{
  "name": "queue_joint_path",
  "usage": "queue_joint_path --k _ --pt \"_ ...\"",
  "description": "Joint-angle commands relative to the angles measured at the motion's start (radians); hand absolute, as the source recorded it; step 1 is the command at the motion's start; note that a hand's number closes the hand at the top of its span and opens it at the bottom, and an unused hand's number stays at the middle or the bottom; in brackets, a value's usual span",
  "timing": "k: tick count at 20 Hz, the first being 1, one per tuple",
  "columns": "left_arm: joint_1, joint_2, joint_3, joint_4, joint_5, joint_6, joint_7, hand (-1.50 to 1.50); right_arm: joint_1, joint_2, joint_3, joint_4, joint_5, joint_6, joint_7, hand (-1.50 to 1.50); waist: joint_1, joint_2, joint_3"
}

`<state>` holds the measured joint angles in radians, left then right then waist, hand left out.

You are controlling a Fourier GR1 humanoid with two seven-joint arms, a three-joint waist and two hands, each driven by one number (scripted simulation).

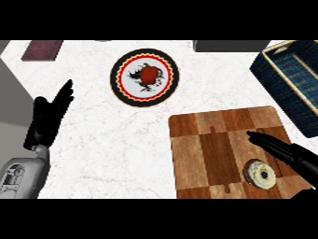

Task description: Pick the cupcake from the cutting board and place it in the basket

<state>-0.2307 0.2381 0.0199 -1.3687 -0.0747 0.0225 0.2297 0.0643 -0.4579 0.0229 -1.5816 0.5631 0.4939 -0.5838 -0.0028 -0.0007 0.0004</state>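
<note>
Lying on cutting board (216, 140) beside right hand (295, 156), cupcake (260, 173), blue basket (295, 79) apart

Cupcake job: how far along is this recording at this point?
Nothing is done yet: the cupcake lies on the cutting board. In hand: the right hand is right beside it, fingers straight, not curled round it. Left: grasp, lift and place it in the basket. The left hand rests open at the view's left.
</note>
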Motion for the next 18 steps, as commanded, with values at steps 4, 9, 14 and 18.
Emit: queue_joint_path --k 4,9,14,18 --pt "-0.005 -0.040 -0.006 -0.001 -0.032 0.003 0.013 0.00 0.033 0.080 0.067 0.082 0.118 -0.098 -0.079 -1.50 0.001 0.001 0.000" --pt "0.066 -0.076 -0.011 -0.072 -0.062 0.023 0.000 0.00 -0.009 0.083 0.010 0.055 0.095 -0.026 -0.037 -1.50 0.003 0.000 0.000" --pt "0.082 0.014 0.068 -0.054 0.004 -0.070 -0.024 0.00 0.047 0.047 0.041 0.076 0.204 -0.193 -0.190 1.50 0.004 -0.001 0.000" --pt "-0.019 -0.048 0.036 0.026 -0.054 -0.004 -0.005 0.00 -0.039 0.068 0.024 0.212 0.244 -0.290 -0.273 1.50 0.002 0.002 0.000"
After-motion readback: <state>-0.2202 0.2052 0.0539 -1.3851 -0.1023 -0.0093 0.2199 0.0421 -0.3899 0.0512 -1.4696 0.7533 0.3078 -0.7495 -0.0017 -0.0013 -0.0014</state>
